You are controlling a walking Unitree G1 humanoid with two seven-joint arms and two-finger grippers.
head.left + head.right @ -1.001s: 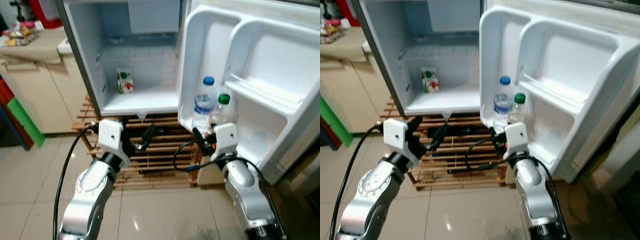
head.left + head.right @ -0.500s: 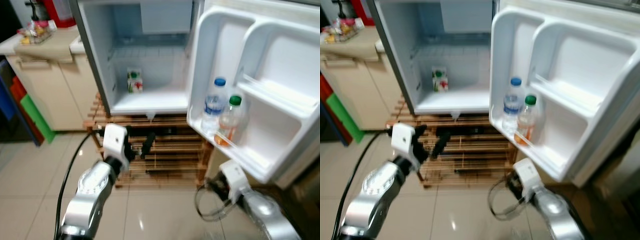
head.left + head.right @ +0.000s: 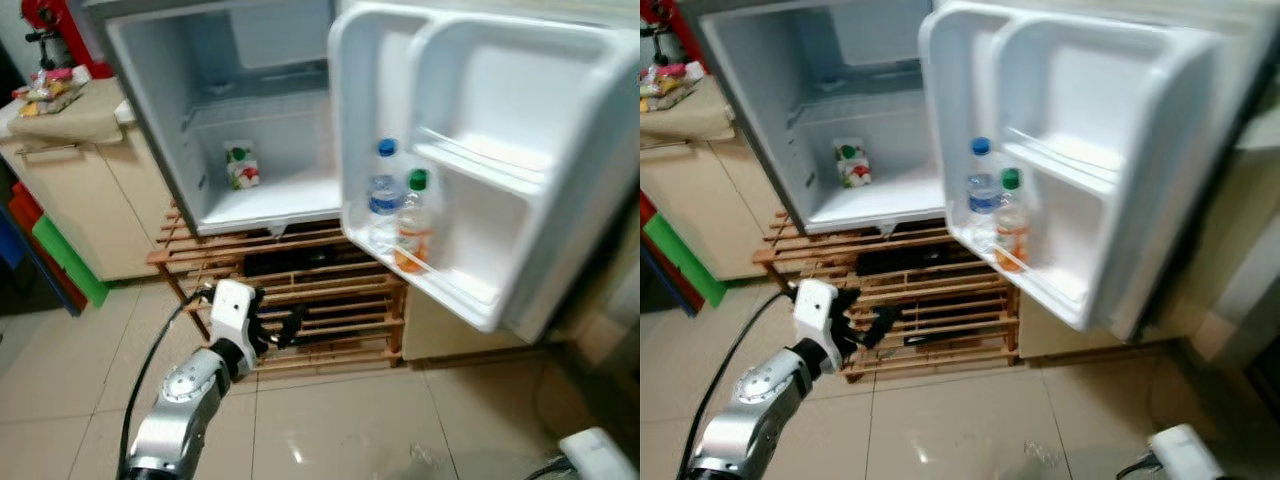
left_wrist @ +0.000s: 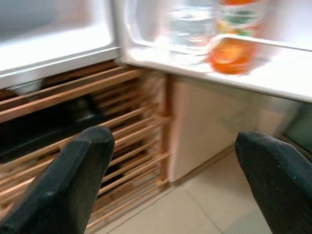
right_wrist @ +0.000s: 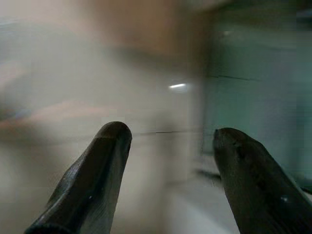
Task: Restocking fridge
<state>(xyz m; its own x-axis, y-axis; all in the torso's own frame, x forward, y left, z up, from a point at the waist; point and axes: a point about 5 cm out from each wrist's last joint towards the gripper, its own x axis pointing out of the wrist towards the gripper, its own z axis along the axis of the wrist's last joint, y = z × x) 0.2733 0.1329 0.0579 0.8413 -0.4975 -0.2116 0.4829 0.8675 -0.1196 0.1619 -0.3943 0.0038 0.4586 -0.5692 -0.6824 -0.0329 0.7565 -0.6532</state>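
Both sets of jaws stand apart, empty. The water bottle [image 3: 384, 195] and orange bottle [image 3: 413, 222] sit at the door shelf's [image 3: 452, 286] inner end. Next likely means closing the fridge door.

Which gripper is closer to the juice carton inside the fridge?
Left. The left gripper hangs open before the wooden rack, below the juice carton. The right gripper, also open, is down near the floor, far to the right.

Bright indoor light; right wrist view blurred.
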